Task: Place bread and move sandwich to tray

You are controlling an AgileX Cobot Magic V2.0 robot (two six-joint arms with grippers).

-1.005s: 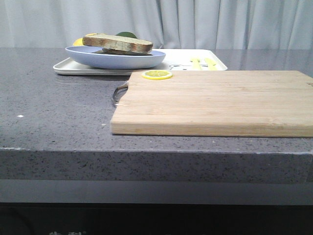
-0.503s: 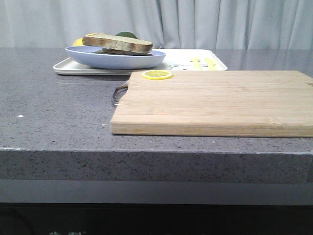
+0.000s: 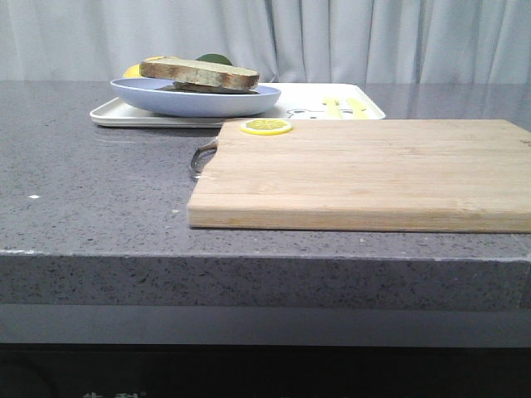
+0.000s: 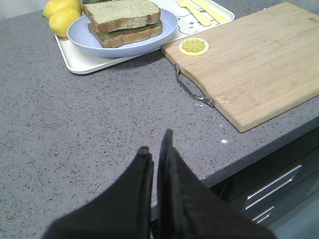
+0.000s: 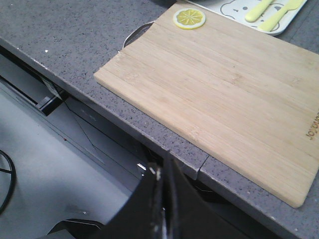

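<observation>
My left end effector [image 4: 155, 152] and right end effector [image 5: 162, 172] are both squeezed closed on nothing, and the sandwich [image 4: 124, 22] sits on its blue plate [image 4: 82, 37] on the white tray [image 4: 79, 67].

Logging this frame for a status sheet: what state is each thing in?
sandwich: stacked on the plate
plate: resting on the tray
tray: flat on the counter
cutting board: flat, bare but for the lemon slice
lemon slice: lying at the board's corner
left gripper: shut, empty
right gripper: shut, empty
</observation>
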